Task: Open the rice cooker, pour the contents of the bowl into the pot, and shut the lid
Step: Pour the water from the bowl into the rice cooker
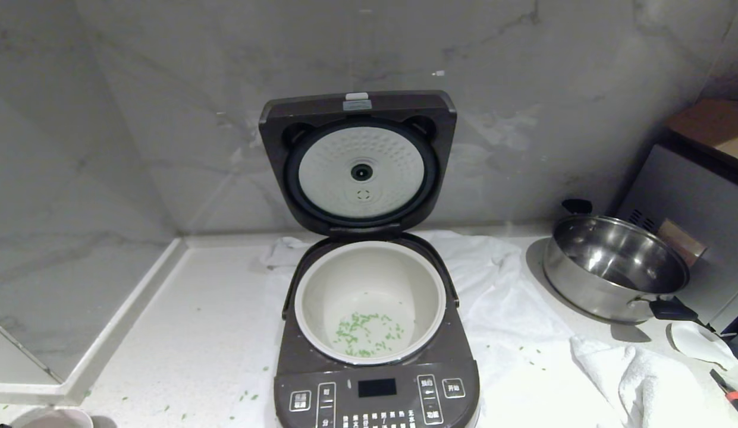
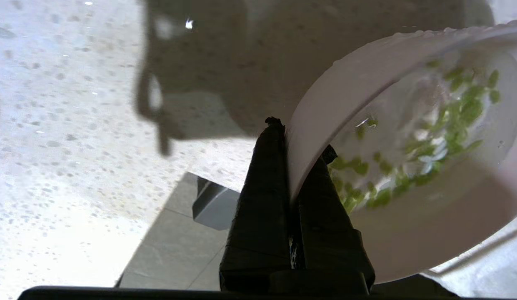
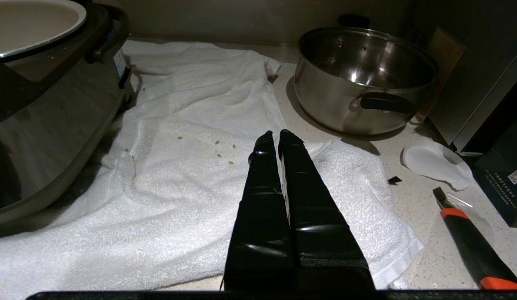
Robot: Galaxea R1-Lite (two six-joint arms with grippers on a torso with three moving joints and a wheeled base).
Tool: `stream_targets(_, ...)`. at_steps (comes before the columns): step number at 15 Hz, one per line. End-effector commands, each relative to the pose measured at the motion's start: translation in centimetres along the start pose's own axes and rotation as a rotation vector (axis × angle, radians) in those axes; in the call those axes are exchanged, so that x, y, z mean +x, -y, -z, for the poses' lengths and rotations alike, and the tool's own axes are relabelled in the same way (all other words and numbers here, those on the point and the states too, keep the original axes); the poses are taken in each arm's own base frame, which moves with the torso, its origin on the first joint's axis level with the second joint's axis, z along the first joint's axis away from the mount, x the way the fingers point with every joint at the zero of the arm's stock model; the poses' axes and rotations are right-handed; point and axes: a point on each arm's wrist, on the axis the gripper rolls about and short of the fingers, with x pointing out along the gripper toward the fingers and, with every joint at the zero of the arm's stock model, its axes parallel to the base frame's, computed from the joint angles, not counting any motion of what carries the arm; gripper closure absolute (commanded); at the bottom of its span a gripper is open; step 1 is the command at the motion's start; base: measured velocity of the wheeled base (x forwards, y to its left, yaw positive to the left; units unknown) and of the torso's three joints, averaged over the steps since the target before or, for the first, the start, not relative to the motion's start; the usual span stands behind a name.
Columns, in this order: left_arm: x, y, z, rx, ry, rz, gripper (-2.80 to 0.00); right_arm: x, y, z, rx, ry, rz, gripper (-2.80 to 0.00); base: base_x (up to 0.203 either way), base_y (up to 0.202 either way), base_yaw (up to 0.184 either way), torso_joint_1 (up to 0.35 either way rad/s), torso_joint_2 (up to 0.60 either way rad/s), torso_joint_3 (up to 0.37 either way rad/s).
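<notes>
Left gripper [image 2: 298, 143] pinching the small pale pink round bowl [image 2: 325, 112] by its rim.
Centre: dark brown-grey rice cooker [image 1: 374, 380], lid [image 1: 358, 160] up, green bits [image 1: 369, 333] in white pot [image 1: 321, 285]; right gripper [image 3: 277, 139] pressed together over white towel [image 3: 179, 187].

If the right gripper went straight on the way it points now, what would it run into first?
Most likely the back wall ahead of the shut right gripper. Before it stands the steel pan, slightly off to one side, so the wall probably comes first; depth is hard to judge.
</notes>
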Motion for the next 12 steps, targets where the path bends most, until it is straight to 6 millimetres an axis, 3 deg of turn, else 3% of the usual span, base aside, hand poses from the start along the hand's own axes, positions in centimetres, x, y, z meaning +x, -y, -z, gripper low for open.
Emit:
stream_targets(1,-0.7,1.5,-0.3,0.039,0.013,0.004,0.00,0.0,0.0,0.0,-0.001,0.000,-0.001,0.00,0.000,0.000,0.000,0.000,0.00,0.000)
stream_targets(6,-1.6,4.5,-1.8,0.080,0.025,0.020,0.00,0.0,0.0,0.0,-0.001,0.000,-0.001,0.00,0.000,0.000,0.000,0.000,0.00,0.000)
stream_targets(12,-4.2,8.8,-4.0,0.102,0.026,0.104,0.00,0.0,0.0,0.0,-0.001,-0.001,-0.001,0.00,0.000,0.000,0.000,0.000,0.00,0.000)
